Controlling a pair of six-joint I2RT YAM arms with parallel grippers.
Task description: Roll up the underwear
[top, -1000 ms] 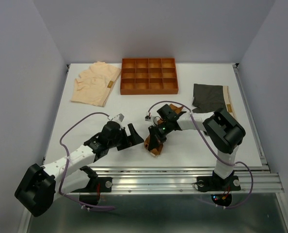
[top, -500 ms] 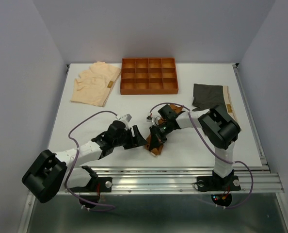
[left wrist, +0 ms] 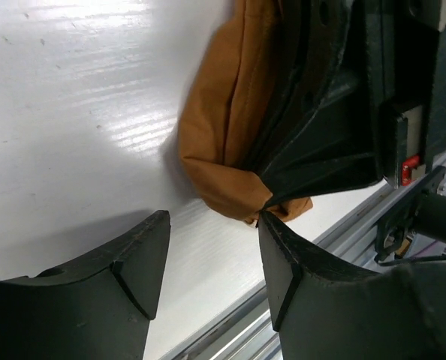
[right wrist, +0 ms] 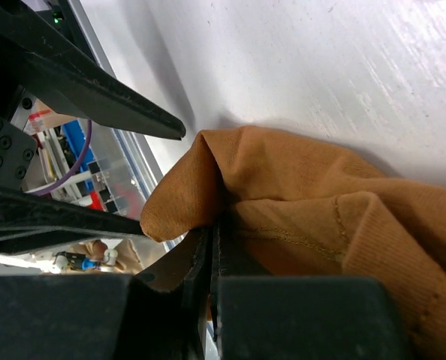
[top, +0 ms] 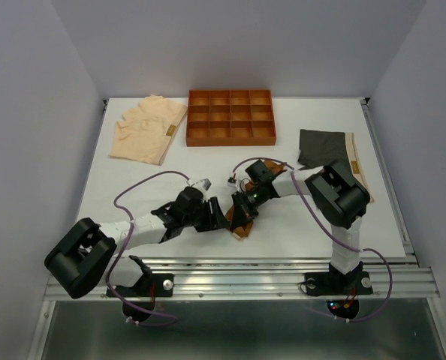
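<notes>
Right fingers [right wrist: 197, 262] pinched shut on the bunched rust-brown underwear [top: 240, 223]; left fingers [left wrist: 283, 262] partly apart, gripping nothing.
The bundle sits at the near edge of the counter [top: 170, 161], centre, its tip just beside one left finger. Dark grey underwear [top: 322, 148] lies right, peach underwear [top: 144, 129] far left, tray [top: 230, 139] far centre.

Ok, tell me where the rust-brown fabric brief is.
In the top view, the rust-brown fabric brief sits at the near edge of the table, pinched in the right gripper, with the open left gripper beside it.
</notes>
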